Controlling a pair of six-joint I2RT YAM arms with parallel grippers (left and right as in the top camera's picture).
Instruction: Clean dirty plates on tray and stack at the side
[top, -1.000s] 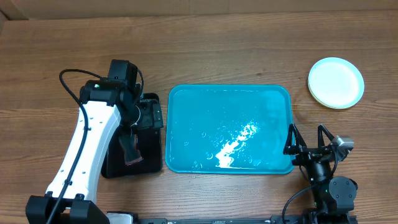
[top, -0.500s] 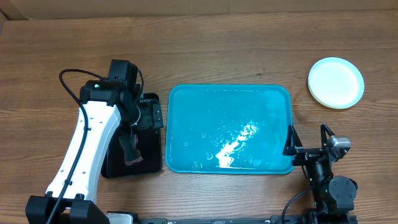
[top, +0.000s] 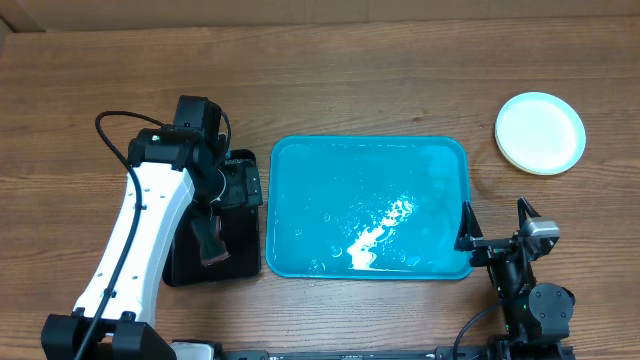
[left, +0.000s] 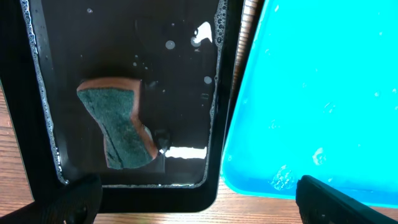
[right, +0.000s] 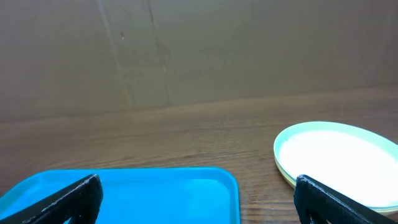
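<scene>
Tray (top: 330, 180) bare, plates (top: 540, 132) stacked upper right, sponge (left: 118, 127) parked. Left claw (left: 199, 199) and right claw (right: 199, 199) wide, empty. Looks done; next just retract arms.

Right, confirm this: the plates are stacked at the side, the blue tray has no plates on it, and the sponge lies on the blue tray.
Not quite. The sponge lies in the black tray, not on the blue tray; the left wrist view shows it. The rest holds: the plates are stacked at the side and the blue tray carries none.
</scene>
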